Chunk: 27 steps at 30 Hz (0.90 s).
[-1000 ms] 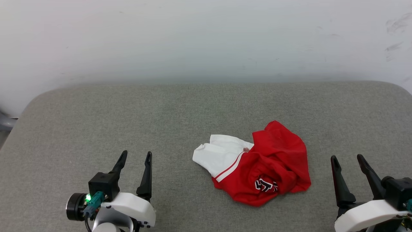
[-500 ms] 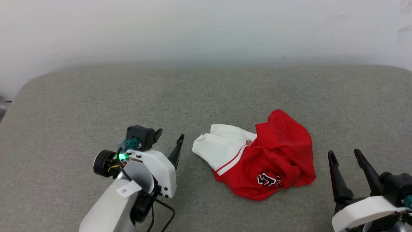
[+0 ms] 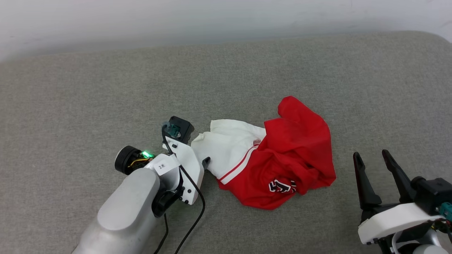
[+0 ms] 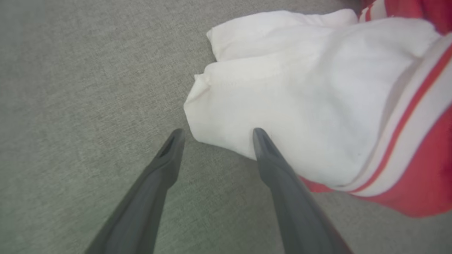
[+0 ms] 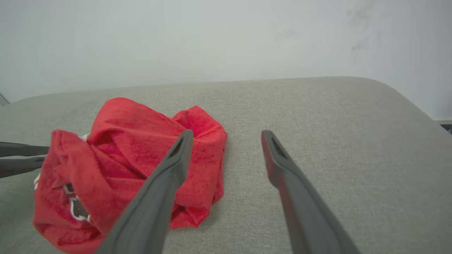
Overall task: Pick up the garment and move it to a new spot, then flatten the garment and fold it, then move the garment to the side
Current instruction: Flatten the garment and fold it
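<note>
Forearm point(image 3: 123, 208) slants in from the lower left, the left gripper point(image 4: 218, 132) spread wide and empty at the white sleeve point(image 4: 282, 88) of the garment point(image 3: 293, 155), which lies crumpled right of centre on the grey cushion point(image 3: 88, 88); whether a fingertip touches the cloth I cannot tell. The right gripper point(image 3: 370, 153) rests near the red heap, fingers parted, holding nothing, its arm cut off by the frame. Folds bury most of the black lettering point(image 3: 281, 186).

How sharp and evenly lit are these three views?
Head view: soft even light, garment crisp. Left wrist view: its white sleeve looks soft and nearly washed out up close. Right wrist view: the right pincer has fingers blurring toward the lens.
</note>
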Motion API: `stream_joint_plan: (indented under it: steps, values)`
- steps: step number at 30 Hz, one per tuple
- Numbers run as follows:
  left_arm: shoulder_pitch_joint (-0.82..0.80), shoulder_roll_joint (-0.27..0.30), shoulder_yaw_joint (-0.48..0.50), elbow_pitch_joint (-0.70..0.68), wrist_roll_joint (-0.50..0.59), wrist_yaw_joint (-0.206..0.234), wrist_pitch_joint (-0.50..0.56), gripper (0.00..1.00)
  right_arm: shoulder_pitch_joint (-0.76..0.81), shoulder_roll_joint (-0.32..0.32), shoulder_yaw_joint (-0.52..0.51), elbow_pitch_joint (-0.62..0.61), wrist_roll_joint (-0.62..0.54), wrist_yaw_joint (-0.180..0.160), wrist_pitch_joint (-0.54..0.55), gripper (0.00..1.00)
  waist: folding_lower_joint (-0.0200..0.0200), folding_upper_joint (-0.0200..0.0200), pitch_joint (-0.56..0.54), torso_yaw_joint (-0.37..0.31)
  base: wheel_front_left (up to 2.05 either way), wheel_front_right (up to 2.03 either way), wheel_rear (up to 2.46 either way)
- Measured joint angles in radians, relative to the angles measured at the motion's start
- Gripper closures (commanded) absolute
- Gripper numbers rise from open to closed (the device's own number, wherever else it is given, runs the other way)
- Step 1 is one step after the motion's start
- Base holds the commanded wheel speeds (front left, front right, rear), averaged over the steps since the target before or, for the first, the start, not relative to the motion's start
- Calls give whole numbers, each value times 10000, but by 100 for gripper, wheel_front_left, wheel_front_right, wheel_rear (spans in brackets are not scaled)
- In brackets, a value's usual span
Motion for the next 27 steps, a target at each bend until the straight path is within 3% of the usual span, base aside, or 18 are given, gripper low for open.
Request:
stream_joint_plan:
  steps: [7, 8, 9, 11, 18, 27]
  values:
    - [-564, -10, -362, 976, -35, -174, 888, 0, -274, 0, 138, 245, 155, -2, -125, 0, 0, 0, 415, -383, 0, 0, 0]
    - [-640, -6, -403, 1081, -56, -215, 1041, 20, -327, -2, 165, 282, 171, -2, -148, 0, 0, 0, 444, -434, 0, 0, 0]
    - [-705, -12, -416, 1149, -128, -244, 1110, 55, -359, -2, 192, 314, 174, -2, -178, 0, -1, 0, 472, -480, 0, 0, 0]
    - [-746, -6, -466, 1241, -174, -261, 1118, 100, -367, 0, 198, 395, 255, 2, -209, 0, -1, 0, 520, -531, 0, 0, 0]
    - [-825, 92, -460, 1179, 150, -109, -190, 100, -392, -4, 90, 662, 261, 0, -261, 0, 0, -1, 448, -396, 0, 0, 0]
    - [-780, 917, 50, -276, 341, 491, -1365, 100, -378, 0, 88, 813, 345, 0, -257, 0, 0, -1, -40, 211, 0, 0, 0]
